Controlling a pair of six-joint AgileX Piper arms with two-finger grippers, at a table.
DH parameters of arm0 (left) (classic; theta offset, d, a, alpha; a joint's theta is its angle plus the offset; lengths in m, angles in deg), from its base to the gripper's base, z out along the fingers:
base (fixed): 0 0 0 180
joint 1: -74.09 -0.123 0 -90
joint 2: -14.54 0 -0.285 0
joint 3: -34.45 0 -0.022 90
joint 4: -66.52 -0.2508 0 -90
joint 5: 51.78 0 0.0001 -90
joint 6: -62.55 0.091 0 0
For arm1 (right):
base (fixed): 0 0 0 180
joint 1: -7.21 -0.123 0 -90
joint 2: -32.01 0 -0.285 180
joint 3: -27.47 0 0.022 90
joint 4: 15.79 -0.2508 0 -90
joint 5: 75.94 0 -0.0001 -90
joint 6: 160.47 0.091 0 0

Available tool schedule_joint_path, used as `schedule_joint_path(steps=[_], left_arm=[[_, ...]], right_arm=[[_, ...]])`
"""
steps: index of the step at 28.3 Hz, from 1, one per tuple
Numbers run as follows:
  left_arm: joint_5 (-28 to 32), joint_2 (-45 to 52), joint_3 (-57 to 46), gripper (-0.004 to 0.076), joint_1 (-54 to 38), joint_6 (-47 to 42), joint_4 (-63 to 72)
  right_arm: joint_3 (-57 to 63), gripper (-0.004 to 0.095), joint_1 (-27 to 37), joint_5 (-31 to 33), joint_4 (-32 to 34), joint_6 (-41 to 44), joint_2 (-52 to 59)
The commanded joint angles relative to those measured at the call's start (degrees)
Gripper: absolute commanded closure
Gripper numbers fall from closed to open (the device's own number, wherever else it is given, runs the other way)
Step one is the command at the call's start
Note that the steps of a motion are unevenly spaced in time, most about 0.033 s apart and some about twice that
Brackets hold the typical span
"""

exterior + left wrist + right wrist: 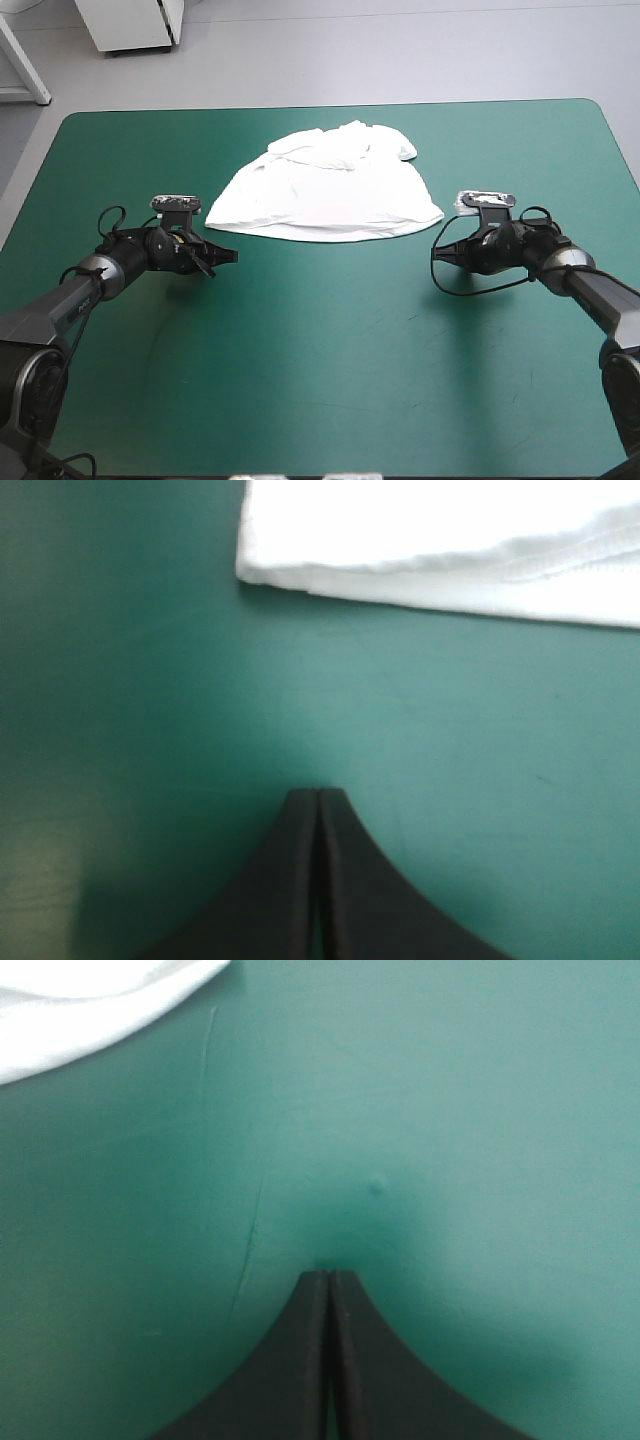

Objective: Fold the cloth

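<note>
Pinched closed, the black left claw and right claw are sitting about equally near the crosswise hem of the white short-sleeved T-shirt.

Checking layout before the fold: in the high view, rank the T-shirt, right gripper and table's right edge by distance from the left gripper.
1. The T-shirt, its corner just ahead of the left gripper.
2. The right gripper, opposite, near the other corner.
3. The table's right edge, beyond the right gripper.
</note>
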Motion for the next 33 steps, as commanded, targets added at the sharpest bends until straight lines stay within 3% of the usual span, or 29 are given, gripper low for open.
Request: schedule_joint_path(steps=[1,13,24,27,31,33], left_arm=[[-2.1,1.4,0.8,0.0734,0.0,-0.2,0.4],[-2.1,3.0,0.8,0.0734,0.0,-0.2,0.3],[-2.4,16.6,1.2,0.0734,0.0,0.1,-0.1],[-9.5,19.3,6.9,0.0729,-0.1,1.5,-0.2],[-13.9,18.9,14.2,0.0664,-0.1,4.3,-0.2],[-14.0,18.3,17.6,0.0568,-0.1,5.3,-0.2]], right_arm=[[-1.8,0.0925,0.0,-2.0,0.2,-0.2,2.1],[-3.1,0.0925,0.0,-0.8,0.2,-0.9,2.4],[-16.1,0.0925,0.0,10.3,0.6,-3.8,6.9],[-20.2,0.0924,0.0,16.3,1.1,-3.9,8.9],[-22.4,0.0835,0.0,19.2,2.8,-5.2,9.3],[-22.8,0.0728,0.0,19.8,2.9,-5.2,9.3]])
